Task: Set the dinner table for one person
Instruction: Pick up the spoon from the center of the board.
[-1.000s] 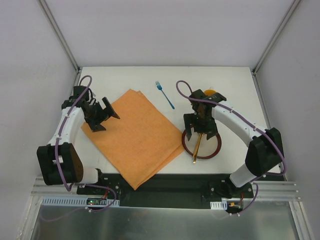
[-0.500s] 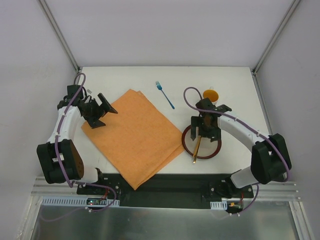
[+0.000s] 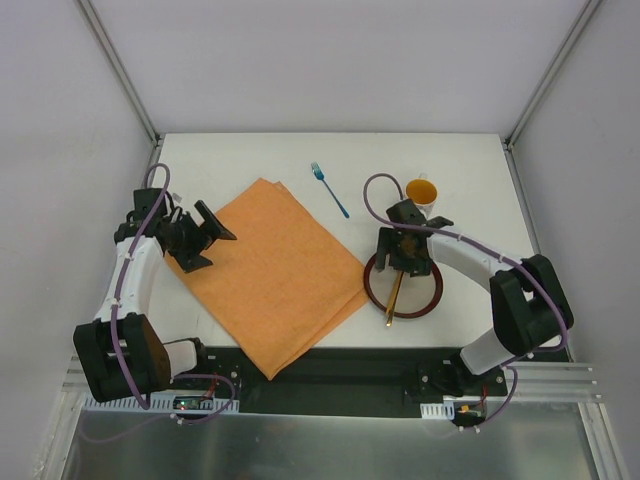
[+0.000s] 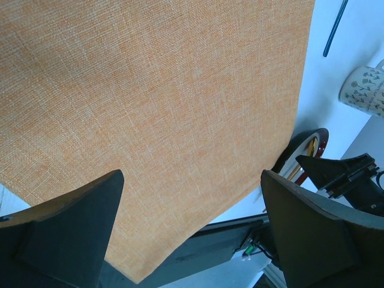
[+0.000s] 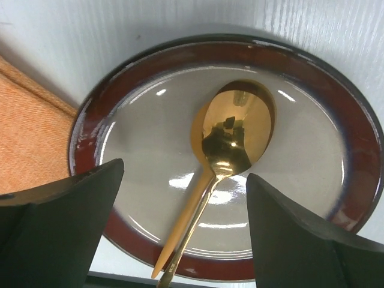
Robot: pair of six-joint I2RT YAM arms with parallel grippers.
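- White bench (image 3: 250,155) is spanning the whole top view between grey walls, and an orange placemat (image 3: 268,272) is lying skewed on its left-centre area.
- Right end effector (image 3: 401,258) is now sitting lower and closer to its base than one second ago, so the mug (image 3: 422,191) behind it is showing again.
- Its jaws are standing open, narrowing slightly, and straddling the gold spoon (image 5: 231,135) in the red-rimmed plate (image 5: 90,126) without gripping it.
- Judgement: a spoon pick-up is probably beginning. The plate is sitting just beside the placemat, not on it.
- Left end effector (image 3: 208,240) is hovering open and empty over the placemat's left edge, having drifted slightly leftward.
- Blue fork (image 3: 329,188) is lying apart, beyond the placemat.
- Right wrist view is cutting off the spoon's handle end, and fingertip clearance above the plate is not showing.
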